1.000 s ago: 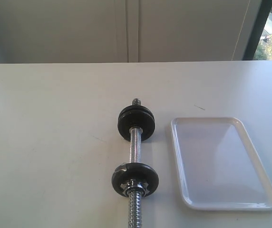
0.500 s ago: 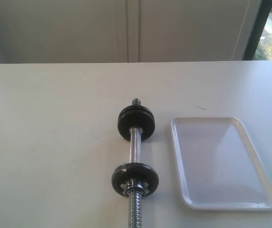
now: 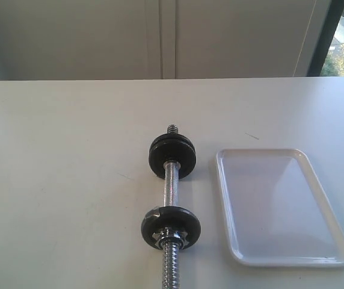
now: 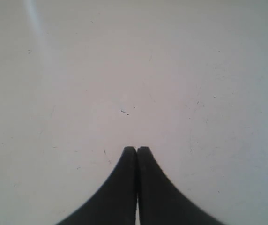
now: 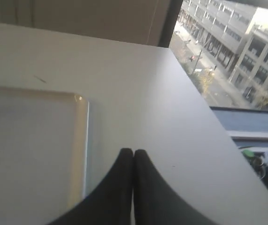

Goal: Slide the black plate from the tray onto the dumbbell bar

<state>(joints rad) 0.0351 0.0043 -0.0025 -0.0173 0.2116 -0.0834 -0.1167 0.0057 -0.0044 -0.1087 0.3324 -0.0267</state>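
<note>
The dumbbell bar (image 3: 170,191) lies on the white table, pointing away from the camera. Its near end carries a black disc with a silver star-shaped nut (image 3: 171,227). The black plate (image 3: 172,155) sits threaded on the far end, with the threaded tip sticking out beyond it. The white tray (image 3: 223,198) lies right of the bar with nothing in it. Neither arm shows in the exterior view. My left gripper (image 4: 137,148) is shut over bare table. My right gripper (image 5: 133,151) is shut just beside the tray's rim (image 5: 83,140).
The table's right edge (image 5: 204,117) runs close to my right gripper, with a window and street beyond. A wall stands behind the table's far edge (image 3: 160,79).
</note>
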